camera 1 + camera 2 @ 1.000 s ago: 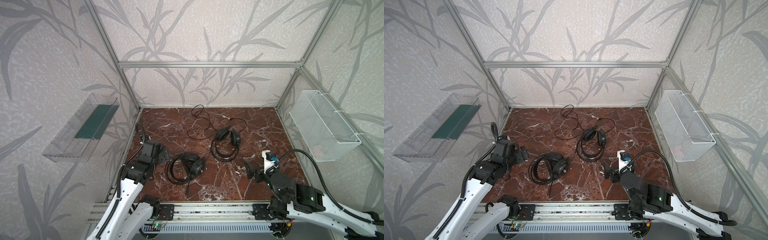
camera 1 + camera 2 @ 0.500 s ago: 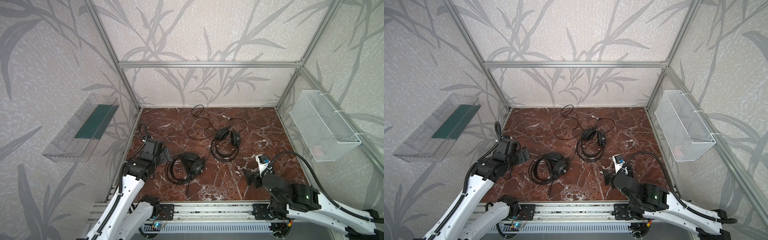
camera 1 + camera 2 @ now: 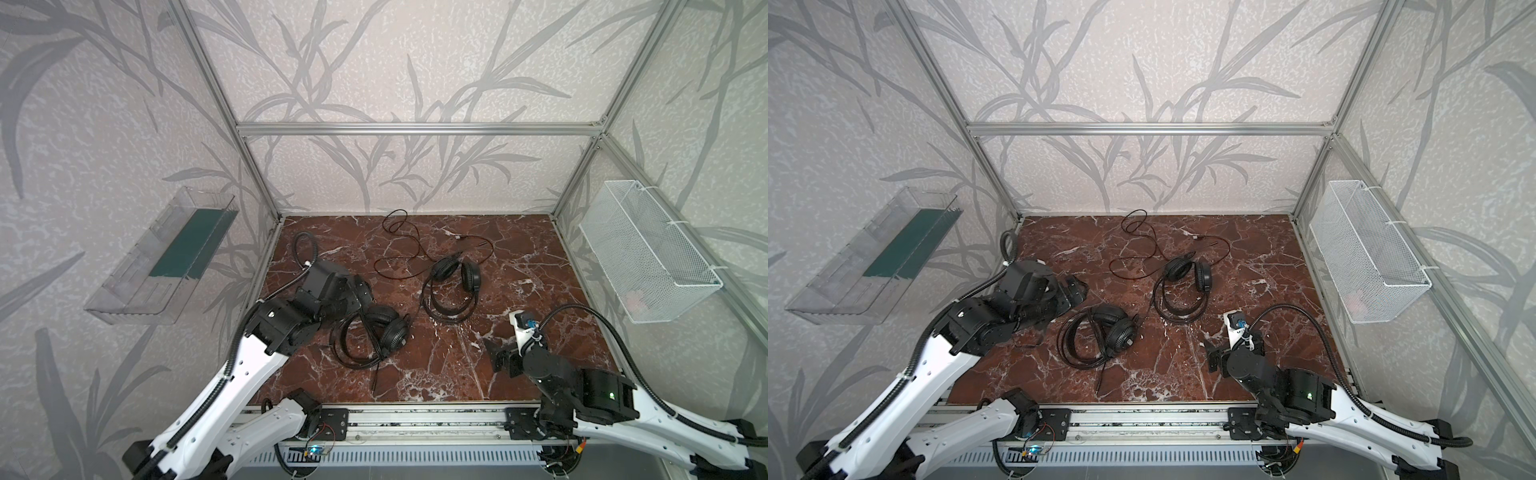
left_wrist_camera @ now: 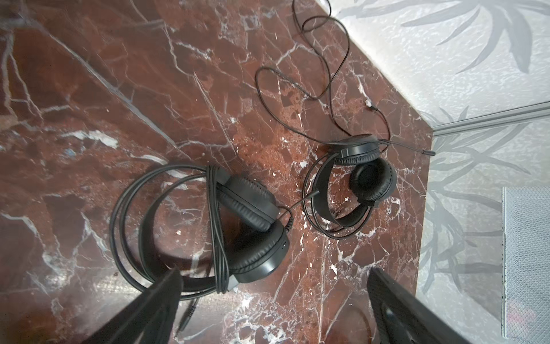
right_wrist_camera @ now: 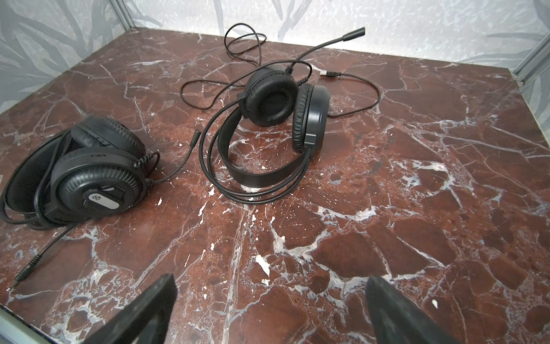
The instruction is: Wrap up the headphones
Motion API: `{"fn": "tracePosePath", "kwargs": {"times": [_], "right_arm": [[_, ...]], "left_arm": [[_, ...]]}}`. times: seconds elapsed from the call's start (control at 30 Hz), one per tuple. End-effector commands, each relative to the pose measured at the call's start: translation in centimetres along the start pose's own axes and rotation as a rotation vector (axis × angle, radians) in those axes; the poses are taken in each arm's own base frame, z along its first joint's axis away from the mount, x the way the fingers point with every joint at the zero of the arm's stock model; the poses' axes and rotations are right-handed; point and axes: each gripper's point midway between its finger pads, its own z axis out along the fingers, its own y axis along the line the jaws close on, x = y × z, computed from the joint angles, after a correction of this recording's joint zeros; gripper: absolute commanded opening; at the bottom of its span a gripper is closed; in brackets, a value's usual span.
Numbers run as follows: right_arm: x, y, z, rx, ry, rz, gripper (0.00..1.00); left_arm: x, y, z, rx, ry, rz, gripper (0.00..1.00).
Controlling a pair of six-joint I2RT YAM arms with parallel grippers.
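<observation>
Two black headphones lie on the red marble floor. The near one [image 3: 392, 336] [image 3: 1121, 336] [image 4: 256, 247] [image 5: 95, 178] has its cable wound around the headband. The far one [image 3: 471, 276] [image 3: 1202, 276] [image 4: 372, 178] [image 5: 312, 116] has its cable spread loose behind it, ending in a USB plug [image 5: 329, 73]. My left gripper [image 3: 361, 291] [image 3: 1075, 291] [image 4: 273, 271] hangs open just left of the near headset, holding nothing. Towards the front right, my right gripper [image 3: 492, 353] [image 3: 1214, 357] [image 5: 271, 278] is open over bare floor.
A white wire basket [image 3: 648, 257] hangs on the right wall and a clear plastic tray [image 3: 166, 257] on the left wall. An aluminium rail [image 3: 415, 419] runs along the front edge. The far headset's microphone boom [image 5: 352, 33] sticks up towards the back wall.
My left gripper has moved right, closer to the near headset. The right gripper has drawn back a little towards the front. Both headsets lie as before.
</observation>
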Motion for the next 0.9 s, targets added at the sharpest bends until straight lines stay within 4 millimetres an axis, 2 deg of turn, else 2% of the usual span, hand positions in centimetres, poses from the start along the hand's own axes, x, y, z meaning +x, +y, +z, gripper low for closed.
{"fn": "tracePosePath", "kwargs": {"times": [0.0, 0.13, 0.47, 0.87], "right_arm": [[-0.3, -1.1, -0.2, 0.034, -0.047, 0.039, 0.99], [-1.0, -1.4, -0.5, 0.036, -0.083, 0.049, 0.99], [-1.2, -1.8, -0.8, 0.046, -0.091, 0.063, 0.99], [-1.5, -2.5, -1.6, 0.026, -0.136, 0.125, 0.99]], "left_arm": [[0.8, -1.3, 0.8, -0.048, 0.0, -0.102, 0.99], [1.7, -3.9, 2.0, -0.087, 0.005, -0.089, 0.99], [4.2, -7.9, 5.6, -0.21, 0.028, -0.175, 0.99], [6.0, -11.2, 9.4, -0.278, 0.039, -0.197, 0.99]]}}
